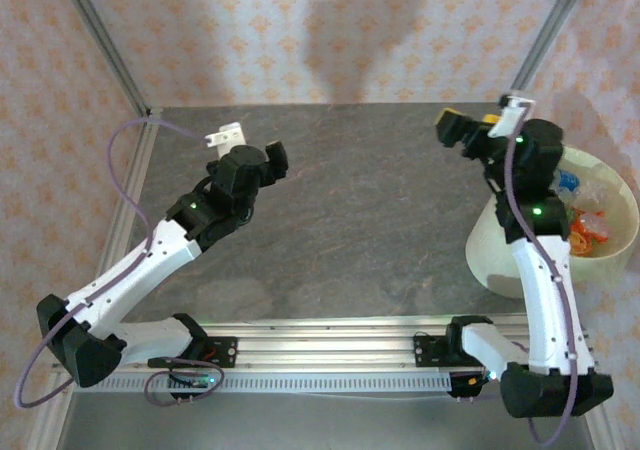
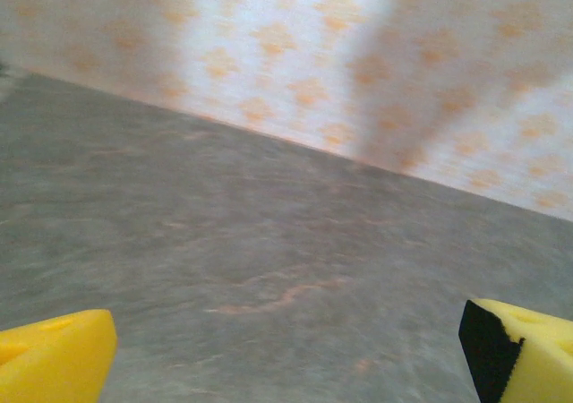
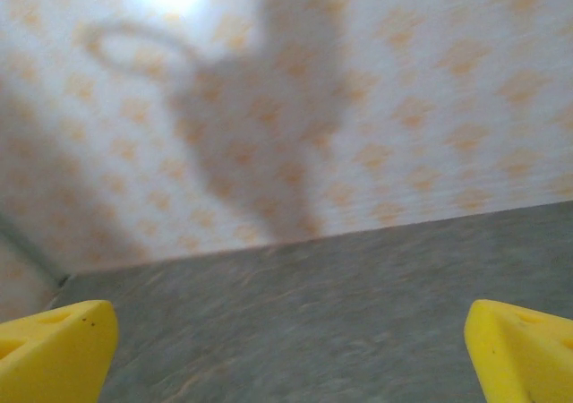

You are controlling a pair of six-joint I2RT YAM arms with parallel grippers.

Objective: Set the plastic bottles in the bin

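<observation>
Two robot arms stand over a grey, stone-patterned surface point(image 1: 350, 220) backed by a wall point(image 1: 300, 30) papered in pale orange motifs.

The left tool point(image 1: 272, 160) hangs above the far left part of the surface and points toward its middle. In the left wrist view the left tool point(image 2: 286, 354) is released. Its yellow fingers point(image 2: 54, 358) sit wide apart at the lower corners, and grey surface and wallpaper show between them.

The right tool point(image 1: 460, 128) is raised near the far right corner and points left, away from the bin point(image 1: 490, 255). In the right wrist view the right tool point(image 3: 286, 349) is likewise released. Its yellow fingers point(image 3: 524, 349) are spread to the frame's lower corners with nothing held between them, and a dark shadow point(image 3: 269, 107) lies across the wall ahead.

The bin, a wide pale yellow-green bucket, sits at the right edge of the surface, just beside the right arm, which hides part of it. The plastic bottles point(image 1: 588, 220) lie inside it in a jumble of clear plastic with orange, red and blue labels. How many there are cannot be told from above.

A purple cable point(image 1: 120, 160) loops from the left arm toward the far left corner. A slotted metal rail point(image 1: 330, 355) runs along the near edge, carrying both arm bases.
</observation>
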